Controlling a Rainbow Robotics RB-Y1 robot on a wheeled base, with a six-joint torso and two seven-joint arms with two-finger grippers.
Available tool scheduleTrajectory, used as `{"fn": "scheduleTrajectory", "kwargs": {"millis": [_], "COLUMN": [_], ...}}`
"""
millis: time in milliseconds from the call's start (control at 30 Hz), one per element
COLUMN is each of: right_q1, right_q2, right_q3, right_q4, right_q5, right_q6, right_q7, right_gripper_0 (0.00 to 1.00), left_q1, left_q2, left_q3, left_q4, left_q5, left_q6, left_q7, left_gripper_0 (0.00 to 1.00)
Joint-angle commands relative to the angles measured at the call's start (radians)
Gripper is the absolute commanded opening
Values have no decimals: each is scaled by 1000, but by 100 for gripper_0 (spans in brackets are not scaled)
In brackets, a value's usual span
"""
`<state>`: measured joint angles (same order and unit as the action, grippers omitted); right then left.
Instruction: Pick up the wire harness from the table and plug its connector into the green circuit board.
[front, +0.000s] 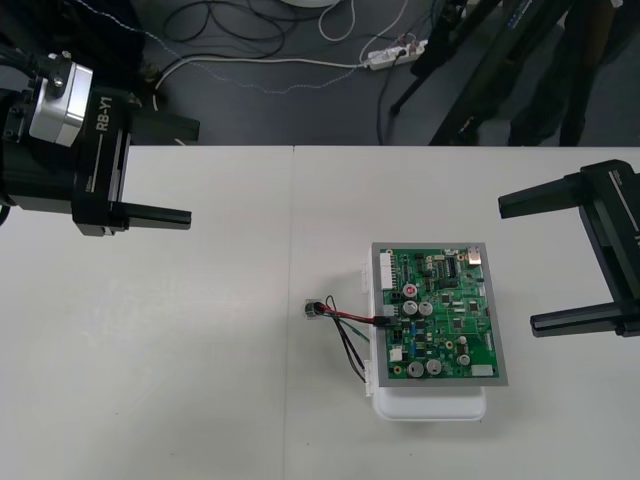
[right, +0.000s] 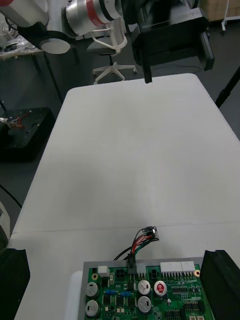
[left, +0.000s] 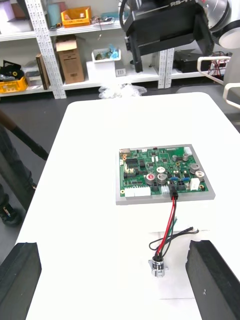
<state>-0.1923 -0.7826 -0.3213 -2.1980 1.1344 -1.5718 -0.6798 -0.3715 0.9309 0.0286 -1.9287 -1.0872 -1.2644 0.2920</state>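
Left gripper: the left gripper (front: 194, 172) hung over the table's far left part, near the far edge and well apart from the board. Its two black fingers (left: 20, 280) stood wide apart with nothing between them.

Right gripper: the right gripper (front: 516, 266) hung at the right side of the table, just beside the board's right edge and not touching it. Its jaws were spread wide and held nothing.

Board: the green circuit board (front: 440, 312) lay flat on its white base (front: 430, 405), right of the table's middle. The base jutted out past the board's near edge.

Wire harness: the wire harness (front: 350, 335) lay partly on the board and partly on the table, at the board's left side, between the two grippers and touched by neither.

Plug: the small black plug (front: 385, 322) sat at the board's left edge, about halfway along it. In the left wrist view it looked seated in a connector there.

Wires: the red and black wires (left: 170, 225) ran from the plug off the board's edge onto the table. The black and green ones bowed out in a loose loop towards the near side.

Socket: the round metal socket (front: 313, 309) rested on the table near the board's left edge, apart from it, at the wires' free end.

Table: the plain light table (front: 200, 380) carried the board, its base and the harness.
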Motion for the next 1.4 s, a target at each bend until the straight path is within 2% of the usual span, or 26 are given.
{"fn": "scheduleTrajectory", "kwargs": {"millis": [33,500,1400], "right_q1": [8,63,73], "right_q2": [19,56,63], "right_q3": [-36,-36,-36], "right_q4": [-58,-131,-123], "right_q5": [13,97,120], "right_q6": [1,1,1], "right_q7": [-23,0,2], "right_gripper_0": [100,100,100], "left_q1": [-15,-15,-15], "left_q2": [49,49,49], "left_q3": [30,30,30], "left_q4": [-39,-41,-41], "left_q5": [26,26,26], "left_q6": [51,51,51], "left_q7": [47,49,49], "left_gripper_0": [86,86,86]}}
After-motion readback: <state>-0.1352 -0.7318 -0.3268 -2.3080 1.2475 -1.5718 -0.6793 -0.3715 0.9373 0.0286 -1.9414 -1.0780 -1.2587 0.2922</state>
